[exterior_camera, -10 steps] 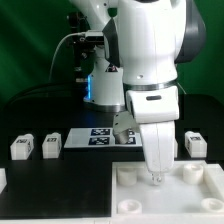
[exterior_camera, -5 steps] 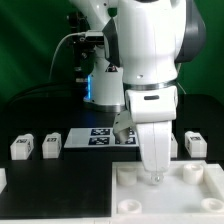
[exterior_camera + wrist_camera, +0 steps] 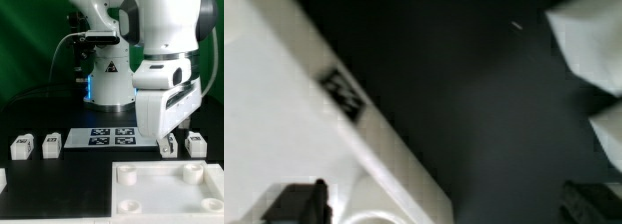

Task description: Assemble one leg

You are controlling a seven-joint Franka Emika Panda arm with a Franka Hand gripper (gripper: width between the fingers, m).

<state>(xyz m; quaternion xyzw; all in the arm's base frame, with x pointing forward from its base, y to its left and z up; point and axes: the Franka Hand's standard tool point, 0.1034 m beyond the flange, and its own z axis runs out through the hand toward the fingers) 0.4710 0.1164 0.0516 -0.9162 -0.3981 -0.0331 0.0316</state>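
While your gripper (image 3: 166,138) hangs low at the right of middle in the exterior frame, its jaws stand apart and hold nothing. The wrist view bears this out: one dark finger (image 3: 295,201) sits at each lower corner of that picture, with bare black table (image 3: 60,178) and a blurred white edge between them. I can't tell what that white edge belongs to.

The leg (image 3: 168,148) that looks to be your target sits on the table near the frame's right edge, with a second leg between it and the marker board. Two more legs (image 3: 21,147) (image 3: 51,146) wait at the left. The tabletop (image 3: 150,196) fills the lower right, and none of the sockets you can see has a leg in it.

So you appear to be at the reach-and-grasp step, early in the job. Next you'll need to centre the jaws over the leg, come down until the pads straddle it, then close squarely. Whether the fingers already bracket it is hidden here, so check alignment first.
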